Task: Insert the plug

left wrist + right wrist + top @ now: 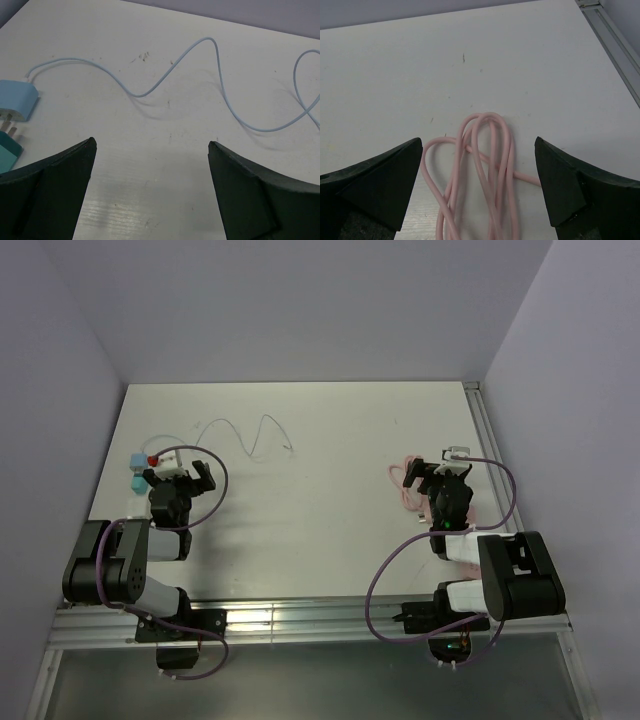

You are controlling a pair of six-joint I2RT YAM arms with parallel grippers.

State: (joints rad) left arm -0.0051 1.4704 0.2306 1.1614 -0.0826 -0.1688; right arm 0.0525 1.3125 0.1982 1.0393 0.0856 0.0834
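Observation:
The teal-green plug (136,482) lies on the table at the far left. It is clear of the left finger of my left gripper (180,472). In the left wrist view the plug (7,154) is at the left edge with its metal prongs pointing up, outside the left finger. My left gripper (152,145) is open and empty over bare table. My right gripper (437,468) is open and empty over a coil of pink cable (404,487). In the right wrist view the coil (492,150) lies between the open fingers of the right gripper (479,142). The pink power strip is hidden.
A light blue adapter (17,100) lies just beyond the plug, with a thin pale blue cable (200,47) snaking right across the table. A small white block (170,455) and a red piece (153,457) sit on my left gripper. A white item (456,453) sits on the right gripper. A metal rail (615,40) edges the table's right side.

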